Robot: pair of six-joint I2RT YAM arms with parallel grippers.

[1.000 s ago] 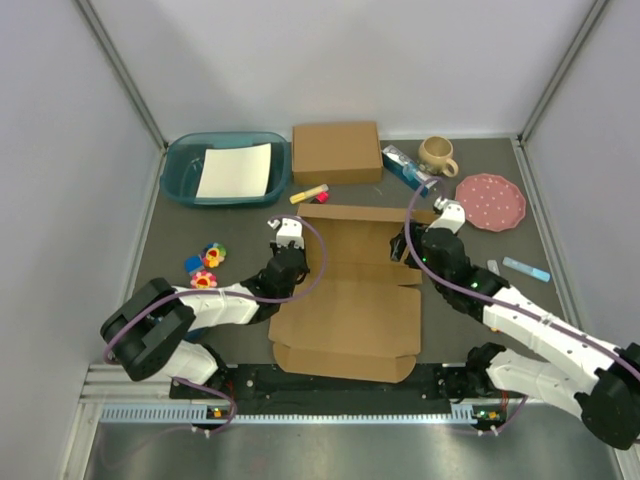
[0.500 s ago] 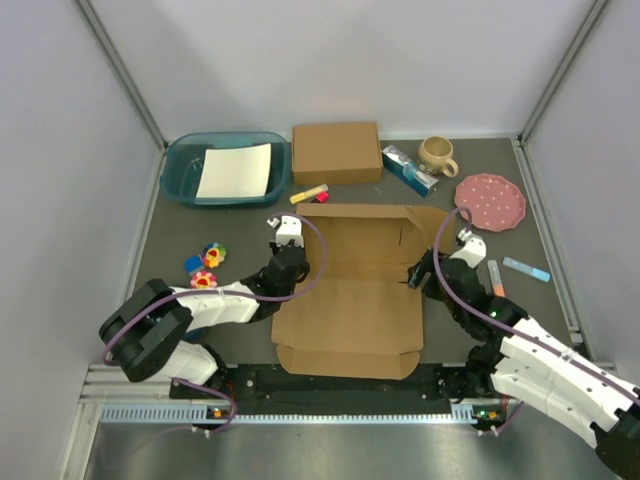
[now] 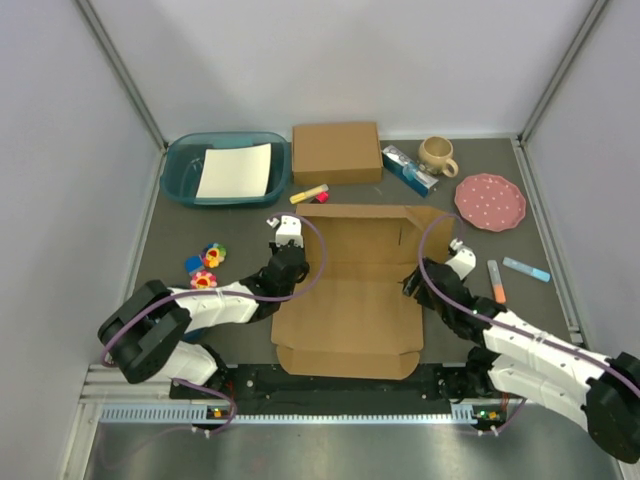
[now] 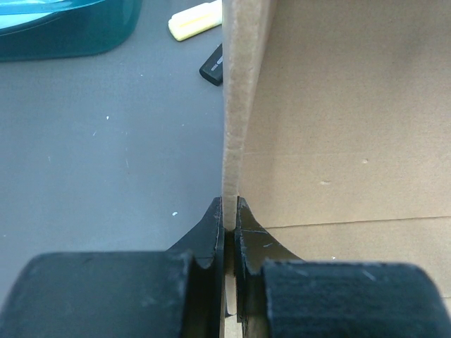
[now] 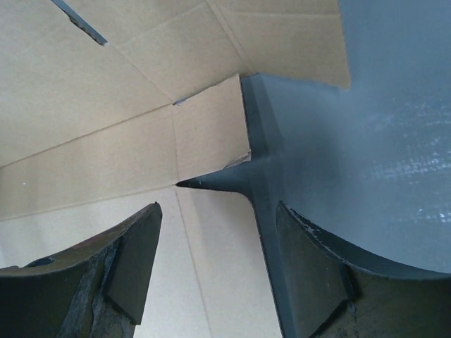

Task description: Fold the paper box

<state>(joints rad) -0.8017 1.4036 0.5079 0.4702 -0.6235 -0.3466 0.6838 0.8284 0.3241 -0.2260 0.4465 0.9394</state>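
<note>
The paper box [image 3: 350, 295] lies as a brown die-cut sheet in the middle of the table. Its left side flap stands upright, seen edge-on in the left wrist view, next to the box's panel [image 4: 331, 127]. My left gripper [image 3: 292, 268] is shut on that flap's near end, and the cardboard edge is pinched between its black fingers [image 4: 230, 211]. My right gripper [image 3: 412, 285] is open at the sheet's right edge. Its fingers [image 5: 218, 211] straddle the edge of the box's panel [image 5: 106, 105] just below a notch, touching nothing.
Along the back stand a teal bin [image 3: 180, 170] holding white paper, a smaller closed brown box [image 3: 336, 152], a blue carton [image 3: 408, 168], a mug [image 3: 437, 153] and a pink plate [image 3: 490, 201]. A yellow highlighter [image 3: 309, 193], small toys [image 3: 205, 265] and pens [image 3: 497, 281] lie around the sheet.
My right gripper left the sheet's far right corner and came back to the middle of its right edge. The far panel's right corner flap now points outward. The left gripper has kept its hold.
</note>
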